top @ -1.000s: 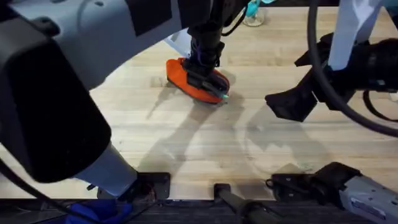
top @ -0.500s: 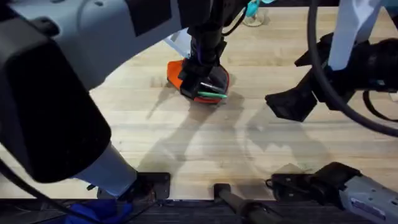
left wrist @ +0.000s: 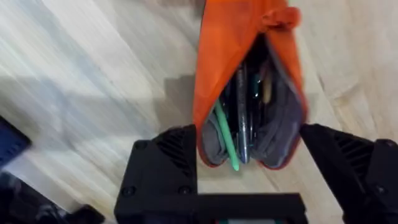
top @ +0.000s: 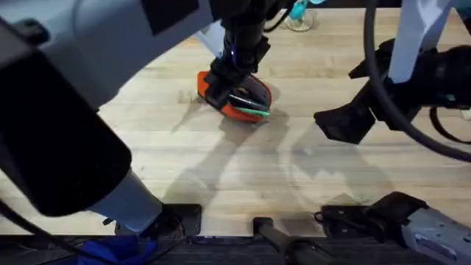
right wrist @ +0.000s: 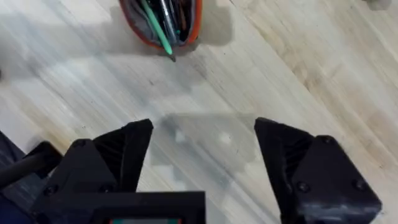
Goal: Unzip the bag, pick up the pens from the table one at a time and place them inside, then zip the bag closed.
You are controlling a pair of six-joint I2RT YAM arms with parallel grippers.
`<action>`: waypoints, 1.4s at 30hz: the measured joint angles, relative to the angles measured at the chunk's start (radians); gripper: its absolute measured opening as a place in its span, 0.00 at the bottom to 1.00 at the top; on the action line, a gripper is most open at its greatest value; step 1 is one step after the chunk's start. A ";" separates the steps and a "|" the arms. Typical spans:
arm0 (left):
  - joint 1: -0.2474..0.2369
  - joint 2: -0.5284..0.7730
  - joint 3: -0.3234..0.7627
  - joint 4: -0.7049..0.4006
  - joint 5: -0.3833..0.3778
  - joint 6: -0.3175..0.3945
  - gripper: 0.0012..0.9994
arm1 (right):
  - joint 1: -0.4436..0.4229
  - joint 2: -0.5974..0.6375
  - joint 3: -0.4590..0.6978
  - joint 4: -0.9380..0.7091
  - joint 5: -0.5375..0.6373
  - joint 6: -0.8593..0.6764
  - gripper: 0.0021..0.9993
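The orange bag [top: 237, 111] lies on the table [top: 221, 169] at mid-back, its mouth gaping open [left wrist: 249, 74]. A green pen [left wrist: 225, 137] lies in the opening with its tip poking out past the rim [top: 255, 109]. A dark grey pen [left wrist: 244, 121] rests beside it inside. My left gripper [top: 230, 87] hovers over the bag, open, its fingers [left wrist: 165, 168] standing on either side of the bag's mouth and holding nothing. My right gripper [top: 342, 121] hangs open to the right, apart from the bag [right wrist: 161, 22]; the green pen [right wrist: 158, 31] shows there too.
A teal object and a clear glass base [top: 298, 16] stand at the table's back edge. A white part of my left arm shows just behind the bag. Bare planks stretch from the bag to the front edge.
The left gripper has risen slightly and opened over the bag. The bag's mouth now shows open with the green pen lying in it. The right arm has not moved.
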 joint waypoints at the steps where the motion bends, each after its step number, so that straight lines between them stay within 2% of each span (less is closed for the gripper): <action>1: 0.000 0.000 0.018 -0.016 -0.011 0.014 1.00 | 0.000 0.000 0.000 0.000 0.000 0.000 1.00; 7: 0.000 0.000 0.137 -0.085 -0.073 0.158 1.00 | 0.000 0.000 0.000 0.000 0.000 0.000 1.00; 13: 0.007 0.000 0.226 -0.090 -0.098 0.382 0.99 | 0.000 0.000 0.000 0.000 0.000 0.000 1.00; 19: 0.027 0.000 0.259 -0.094 -0.106 0.618 0.99 | 0.000 0.000 0.000 0.000 0.000 0.000 1.00; 22: 0.044 0.000 0.265 -0.098 -0.108 0.710 0.99 | 0.000 0.000 0.000 0.000 0.000 0.000 1.00; 30: 0.084 -0.005 0.265 -0.106 -0.109 0.888 0.99 | 0.000 0.000 0.000 0.000 0.000 0.000 1.00; 35: 0.094 -0.030 0.265 -0.121 -0.107 0.963 0.99 | 0.000 0.000 0.000 0.000 0.000 0.000 1.00; 42: 0.183 -0.085 0.265 -0.123 -0.081 1.080 0.99 | 0.000 0.000 0.000 0.000 0.000 0.008 1.00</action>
